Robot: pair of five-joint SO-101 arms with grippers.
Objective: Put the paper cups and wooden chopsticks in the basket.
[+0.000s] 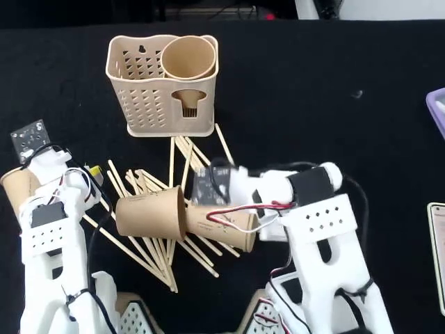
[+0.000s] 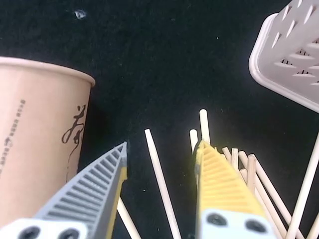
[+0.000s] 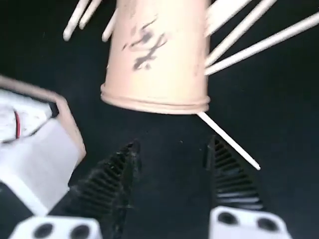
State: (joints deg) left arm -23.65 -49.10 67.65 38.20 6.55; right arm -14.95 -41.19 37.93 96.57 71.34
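Both claws wide: left gripper [image 2: 162, 145] over wooden chopsticks [image 2: 159, 184] beside paper cup [image 2: 40, 134]; right gripper [image 3: 173, 144] facing second cup [image 3: 157, 55] rim.

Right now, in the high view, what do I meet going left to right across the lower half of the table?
paper cup at the left edge → lying paper cup → second lying paper cup → purple object at the right edge, farther back

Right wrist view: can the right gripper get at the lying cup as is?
Probably yes. The right gripper is open, and the cup lies right ahead, rim toward it, with nothing between; one chopstick crosses near a finger.
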